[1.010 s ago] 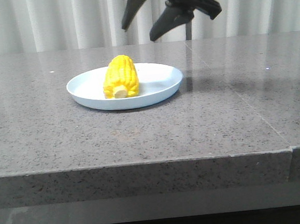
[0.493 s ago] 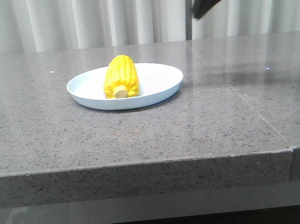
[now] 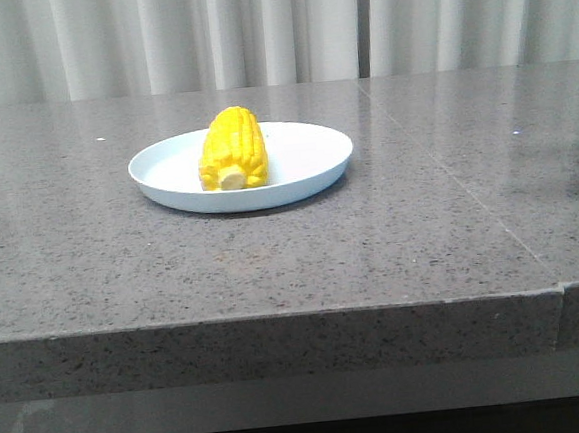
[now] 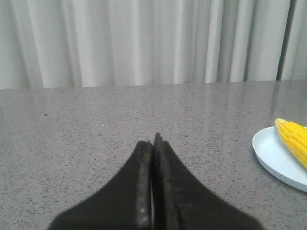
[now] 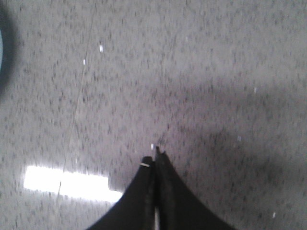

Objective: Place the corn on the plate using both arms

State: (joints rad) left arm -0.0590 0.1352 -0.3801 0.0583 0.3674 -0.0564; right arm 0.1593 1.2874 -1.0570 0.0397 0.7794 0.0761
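The yellow corn point(image 3: 232, 149) lies on the pale blue plate point(image 3: 311, 165) at mid-table, its pale stub end toward the front. Neither arm shows in the front view except a dark sliver at the right edge. In the left wrist view my left gripper point(image 4: 153, 140) is shut and empty over bare table, with the plate's rim point(image 4: 268, 155) and the corn's tip point(image 4: 292, 136) off to one side. In the blurred right wrist view my right gripper point(image 5: 153, 155) is shut and empty above the table, with the plate's edge point(image 5: 2, 48) at the frame's border.
The grey speckled stone table point(image 3: 421, 226) has a seam running back from its front edge on the right point(image 3: 561, 290). White curtains point(image 3: 255, 29) hang behind the table. A bright light reflection point(image 5: 67, 184) lies on the table in the right wrist view.
The right arm, open above the plate's far right a second ago, has swung to the right and left the front view. The corn and plate have not moved.
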